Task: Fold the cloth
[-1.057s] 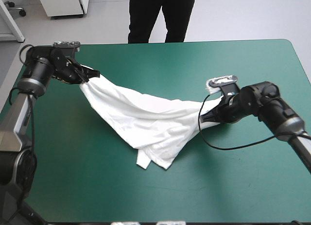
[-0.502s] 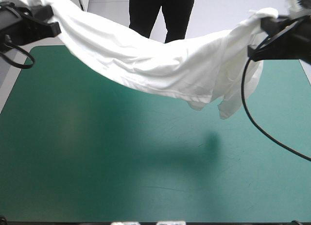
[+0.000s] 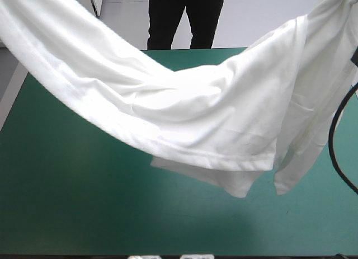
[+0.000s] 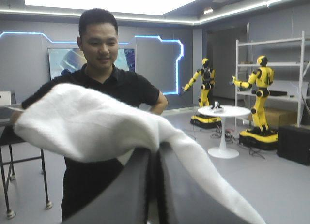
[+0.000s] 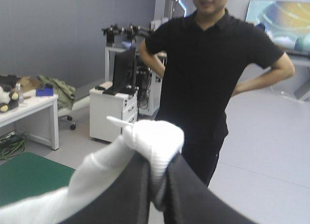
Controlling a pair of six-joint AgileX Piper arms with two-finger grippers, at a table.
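T-shirt (image 3: 184,119) hangs above the teal-green table (image 3: 78,214) — left jaws and right jaws both pinching it

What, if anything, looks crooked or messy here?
The T-shirt hangs unevenly above the table. It sags in the middle, bunched and doubled over, with a loose flap dangling low on the right side. The left hand and right hand each pinch only a bunched bit, so it is not spread.

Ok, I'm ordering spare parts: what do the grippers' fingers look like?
Both the left gripper and the right gripper have two broad black fingers, curved like fins, plain and smooth, tapering toward the tips.
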